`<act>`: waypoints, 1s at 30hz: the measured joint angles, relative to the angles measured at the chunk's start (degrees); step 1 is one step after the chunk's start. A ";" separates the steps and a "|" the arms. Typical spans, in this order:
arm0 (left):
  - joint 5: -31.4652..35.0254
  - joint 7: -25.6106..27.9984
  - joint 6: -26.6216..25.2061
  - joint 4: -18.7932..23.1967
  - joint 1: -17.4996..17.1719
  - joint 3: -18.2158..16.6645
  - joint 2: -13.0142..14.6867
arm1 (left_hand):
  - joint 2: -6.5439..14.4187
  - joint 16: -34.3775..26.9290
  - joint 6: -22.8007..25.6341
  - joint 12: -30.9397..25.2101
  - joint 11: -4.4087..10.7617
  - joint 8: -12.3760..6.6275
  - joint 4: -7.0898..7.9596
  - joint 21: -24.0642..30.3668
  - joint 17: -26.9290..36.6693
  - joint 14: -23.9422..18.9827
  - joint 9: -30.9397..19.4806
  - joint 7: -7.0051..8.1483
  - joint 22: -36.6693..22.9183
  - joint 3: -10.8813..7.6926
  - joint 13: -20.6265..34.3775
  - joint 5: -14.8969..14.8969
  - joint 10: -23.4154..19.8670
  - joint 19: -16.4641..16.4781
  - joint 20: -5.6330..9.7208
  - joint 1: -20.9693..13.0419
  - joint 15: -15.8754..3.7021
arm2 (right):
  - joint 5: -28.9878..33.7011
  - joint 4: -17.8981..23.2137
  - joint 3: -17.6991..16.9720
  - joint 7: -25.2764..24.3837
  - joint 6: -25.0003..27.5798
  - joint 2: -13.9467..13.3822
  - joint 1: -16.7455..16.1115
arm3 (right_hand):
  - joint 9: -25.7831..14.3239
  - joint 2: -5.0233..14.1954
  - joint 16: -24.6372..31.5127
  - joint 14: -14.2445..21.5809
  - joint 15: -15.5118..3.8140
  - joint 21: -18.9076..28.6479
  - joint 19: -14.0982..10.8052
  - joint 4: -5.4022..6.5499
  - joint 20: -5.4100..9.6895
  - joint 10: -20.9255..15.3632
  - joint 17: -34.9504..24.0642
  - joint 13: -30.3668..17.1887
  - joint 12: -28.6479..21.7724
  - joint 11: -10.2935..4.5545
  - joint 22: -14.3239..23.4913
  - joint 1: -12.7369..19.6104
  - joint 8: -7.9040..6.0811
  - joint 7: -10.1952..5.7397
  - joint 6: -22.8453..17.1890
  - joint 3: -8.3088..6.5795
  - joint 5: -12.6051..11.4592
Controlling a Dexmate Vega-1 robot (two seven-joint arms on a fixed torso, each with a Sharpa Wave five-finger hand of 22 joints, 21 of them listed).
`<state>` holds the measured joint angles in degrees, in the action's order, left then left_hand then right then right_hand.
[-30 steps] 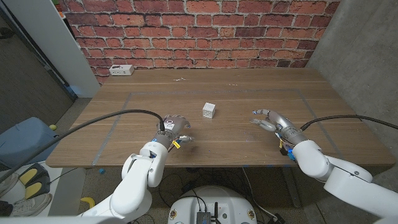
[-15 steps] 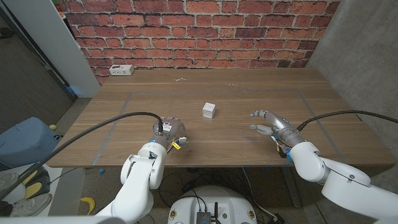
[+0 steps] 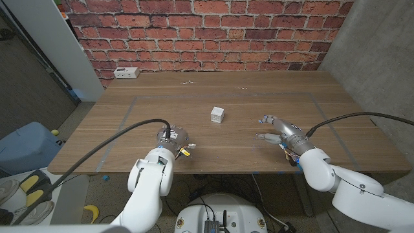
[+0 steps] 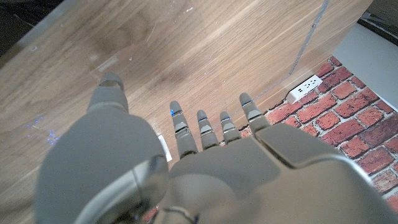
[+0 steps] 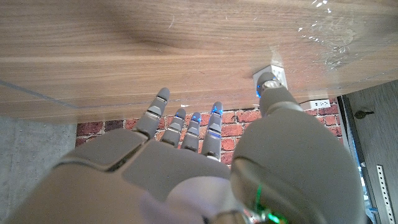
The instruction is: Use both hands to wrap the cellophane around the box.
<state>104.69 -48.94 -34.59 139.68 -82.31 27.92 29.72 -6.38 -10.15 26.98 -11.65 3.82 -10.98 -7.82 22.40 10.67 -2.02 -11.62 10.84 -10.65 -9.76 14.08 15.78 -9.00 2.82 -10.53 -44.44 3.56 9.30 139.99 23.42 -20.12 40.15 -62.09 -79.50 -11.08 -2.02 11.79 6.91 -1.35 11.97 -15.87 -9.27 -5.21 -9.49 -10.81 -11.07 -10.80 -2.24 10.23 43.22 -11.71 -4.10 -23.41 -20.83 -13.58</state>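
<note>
A small white box (image 3: 218, 115) stands at the middle of the table on a large clear cellophane sheet (image 3: 272, 103) that lies spread out, showing as faint glints. My left hand (image 3: 174, 137) is near the table's front edge, left of and nearer than the box, fingers spread and holding nothing. My right hand (image 3: 278, 128) hovers to the right of the box, fingers apart and empty. In the right wrist view the box (image 5: 272, 74) peeks past the thumb of my right hand (image 5: 186, 162), with crinkled cellophane (image 5: 326, 37) beside it. The left wrist view shows my left hand (image 4: 205, 155) over the sheet's edge (image 4: 309, 37).
A white power strip (image 3: 125, 73) lies at the table's far left corner, in front of the brick wall. A blue bin (image 3: 26, 145) stands on the floor left of the table. A grey concrete wall runs along the right side.
My left hand has drawn back a little toward the front edge. My right hand has shifted slightly nearer and toward the box. The box and sheet have not moved.
</note>
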 measured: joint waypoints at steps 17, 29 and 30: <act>11.89 -3.28 5.96 -2.88 -2.74 -1.16 -6.57 | 0.76 -0.28 -8.15 0.00 0.01 1.38 0.01 -1.53 -0.28 0.71 0.01 -0.28 -0.01 0.33 -0.25 1.21 1.95 -0.18 0.63 -2.72 -0.26 | 0.66 0.76 1.73 0.07 0.85 0.00 1.28 | -0.26 0.38 0.00 -0.09 0.11 0.00 -0.53 1.03 -0.54 0.61 -0.40 -0.28 -0.01 0.62 0.05 -0.39 0.00 0.86 0.42 1.03 -0.22; 15.88 -2.92 7.25 -5.36 -3.56 -1.28 -8.93 | 1.25 -0.28 -14.91 -0.23 -0.14 1.51 0.16 -2.28 -0.27 1.63 0.18 -1.53 -0.01 0.95 -0.53 1.68 3.33 0.13 0.94 -3.27 -0.40 | 0.88 1.03 2.15 -0.15 1.21 -0.03 1.57 | -0.26 0.82 0.00 0.25 0.44 0.00 -0.53 1.50 -0.54 0.60 -0.53 -0.27 -0.01 0.61 0.05 -0.85 0.28 1.14 0.70 1.50 -0.42; 16.12 -2.92 7.31 -5.59 -3.56 -1.28 -9.05 | 1.20 -0.28 -15.99 -0.23 -0.14 1.51 0.16 -2.34 -0.27 1.62 0.35 -1.57 -0.01 0.95 -0.53 1.68 3.33 0.13 0.94 -3.76 -0.40 | 0.88 1.03 2.15 -0.18 1.21 -0.03 1.57 | -0.26 0.82 0.00 0.25 0.44 0.00 -0.52 1.51 -0.54 0.61 -0.53 -0.27 -0.01 0.62 0.05 -0.85 0.28 1.14 0.70 1.51 -0.42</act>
<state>120.81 -51.86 -27.28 134.09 -85.87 26.64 20.68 -5.18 -10.43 10.98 -11.88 3.68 -9.47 -7.67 20.05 10.39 -0.39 -11.27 9.27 -10.66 -8.81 13.55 17.45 -5.66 2.95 -9.60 -48.20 3.17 10.18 141.02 25.57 -20.30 41.36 -62.11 -77.93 -11.34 -1.20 11.79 7.16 -0.91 11.98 -16.39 -7.77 -5.75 -8.89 -11.35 -11.34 -10.81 -1.63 10.27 42.37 -11.43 -2.97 -22.71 -19.32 -14.00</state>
